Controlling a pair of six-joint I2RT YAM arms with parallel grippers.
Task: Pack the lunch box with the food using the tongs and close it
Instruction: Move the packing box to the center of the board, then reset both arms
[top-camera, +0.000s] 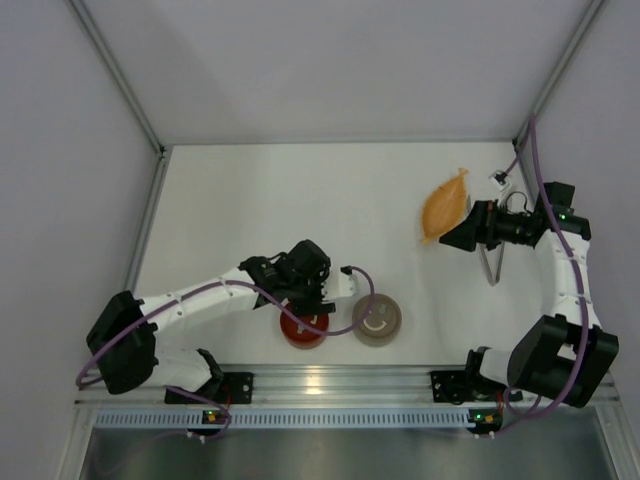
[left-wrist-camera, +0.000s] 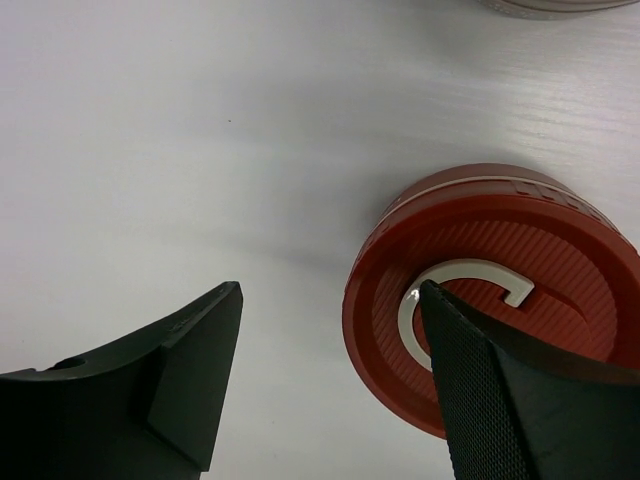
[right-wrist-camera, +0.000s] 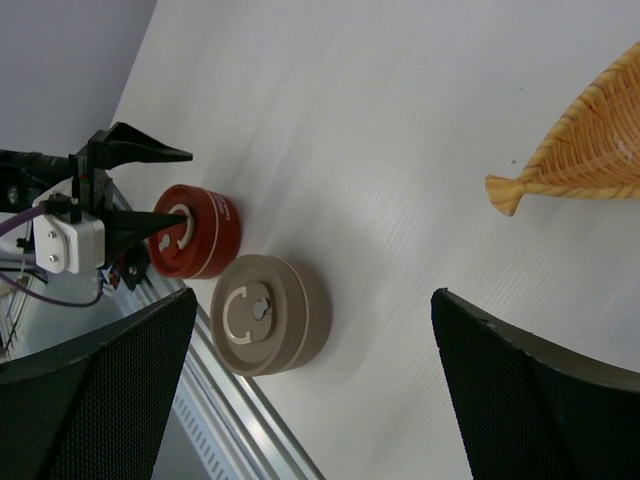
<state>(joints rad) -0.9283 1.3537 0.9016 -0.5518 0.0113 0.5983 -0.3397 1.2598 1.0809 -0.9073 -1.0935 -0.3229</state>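
A: Where's the L gripper (left-wrist-camera: 332, 295)?

B: Down by the red tin (left-wrist-camera: 490, 290), near the front edge of the table (top-camera: 250, 200). Its jaws are spread wide w/ nothing in them. One finger (left-wrist-camera: 500, 400) is over the lid. The other finger (left-wrist-camera: 190, 380) is out over bare table. Can't tell if it touches the lid.

A: And the R gripper (right-wrist-camera: 315, 297)?

B: Wide apart too, and empty. It hangs by the leaf dish (top-camera: 445, 205), over on the right. The tongs (top-camera: 491, 270) lie flat on the table, right under that arm.

A: Where's the food?

B: Can't see any in these pics. Maybe it's on the dish, but I can't tell.

A: So what could go wrong?

B: A few things, I think. The red tin isn't between the L fingers. If they squeeze like that, one finger will prob shove the tin sideways. The beige tin (top-camera: 377, 318) is just beside it, so they could bump. Both lids look on, so no food can go in yet.

A: And the tongs?

B: They're thin & flat on the table, so hard to pinch. The R gripper could slip off them. It could also knock the dish, b/c that's so near.
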